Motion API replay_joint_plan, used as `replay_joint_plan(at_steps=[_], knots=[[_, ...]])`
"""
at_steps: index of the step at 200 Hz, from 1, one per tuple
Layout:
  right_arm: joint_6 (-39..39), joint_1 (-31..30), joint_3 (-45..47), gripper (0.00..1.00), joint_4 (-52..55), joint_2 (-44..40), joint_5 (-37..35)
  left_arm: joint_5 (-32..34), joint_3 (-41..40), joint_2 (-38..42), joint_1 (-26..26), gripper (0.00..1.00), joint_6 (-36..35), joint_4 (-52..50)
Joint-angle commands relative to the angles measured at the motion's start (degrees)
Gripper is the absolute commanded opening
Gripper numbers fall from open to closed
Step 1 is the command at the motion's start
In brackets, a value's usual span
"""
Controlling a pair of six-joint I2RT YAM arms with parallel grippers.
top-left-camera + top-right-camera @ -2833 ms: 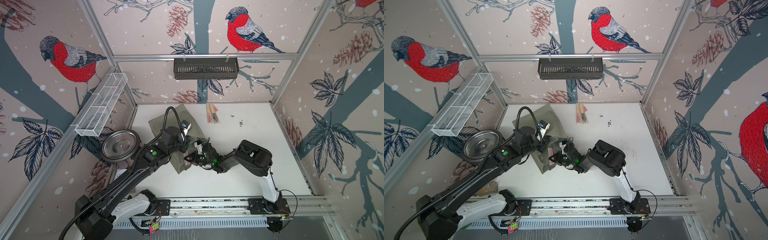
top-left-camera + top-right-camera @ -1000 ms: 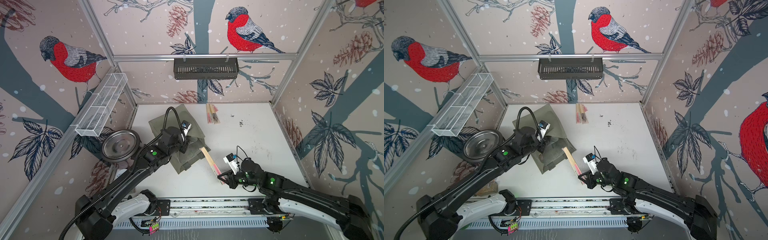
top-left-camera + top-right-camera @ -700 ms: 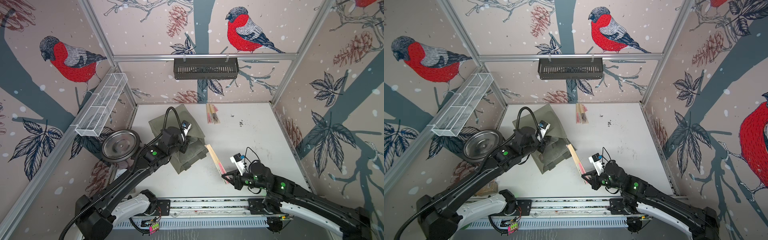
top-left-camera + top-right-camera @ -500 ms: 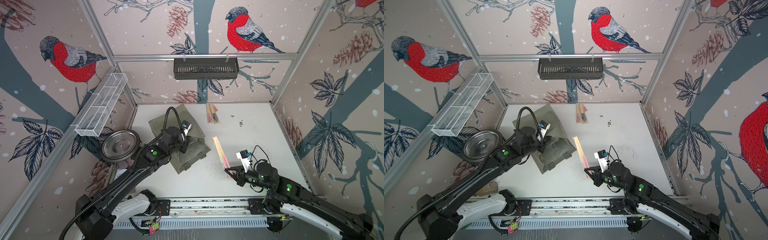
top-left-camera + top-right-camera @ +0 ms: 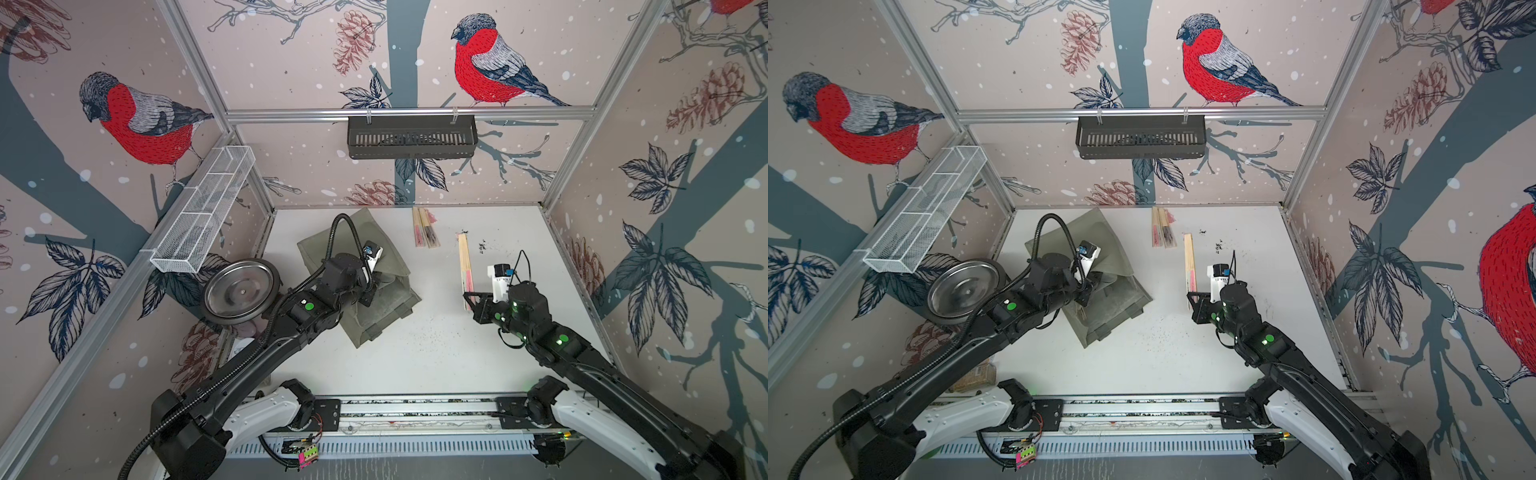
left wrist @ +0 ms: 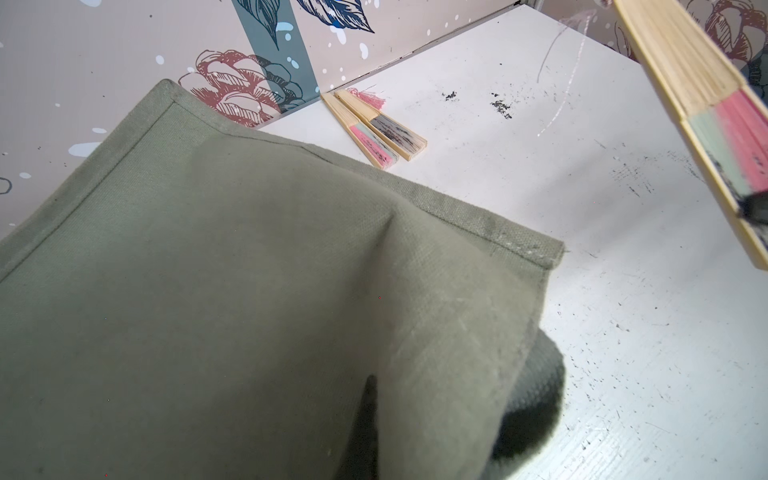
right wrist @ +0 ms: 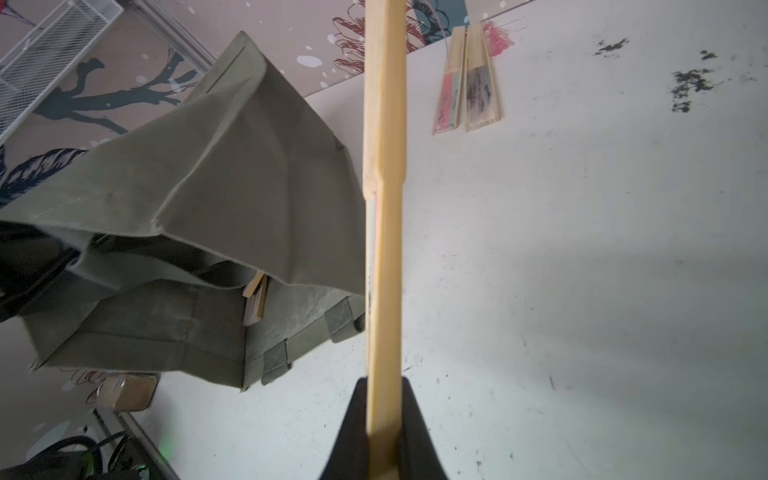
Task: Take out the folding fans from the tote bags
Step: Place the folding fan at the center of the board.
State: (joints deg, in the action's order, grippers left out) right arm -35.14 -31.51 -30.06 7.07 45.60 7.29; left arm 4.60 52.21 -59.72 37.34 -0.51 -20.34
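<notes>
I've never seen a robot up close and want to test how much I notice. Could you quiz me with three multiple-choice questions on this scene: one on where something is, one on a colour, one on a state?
1. Where on the table do the two loose fans lie?
A) near the back wall
B) at the front edge
C) in the middle

2. What colour is the tote bag?
A) red
B) olive green
C) blue

3. The held fan in the right arm's fingers is:
A) spread open
B) folded shut
C) snapped in two

Answers:
1 A: they lie side by side close to the rear wall.
2 B: its cloth is dull green in every view.
3 B: its slats are stacked together in one slim bar.
</notes>
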Motion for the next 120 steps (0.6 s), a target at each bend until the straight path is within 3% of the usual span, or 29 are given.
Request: replay_joint_plan(at_steps=[1,46,120], knots=[[2.8,4.6,-1.7,0.07,-5.7,5.0,4.7,-0.1,0.2,0.4,0.0,0.0,-0.7,2.1],[5.0,11.7,-10.6,0.07,-8.3,22.8,8.6,-0.1,0.3,0.5,0.0,0.0,-0.6,2.1],[8.6,16.5,-32.4,0.07,-6.1,53.7,12.7,-0.4,0.4,0.8,0.0,0.0,-0.6,2.1]])
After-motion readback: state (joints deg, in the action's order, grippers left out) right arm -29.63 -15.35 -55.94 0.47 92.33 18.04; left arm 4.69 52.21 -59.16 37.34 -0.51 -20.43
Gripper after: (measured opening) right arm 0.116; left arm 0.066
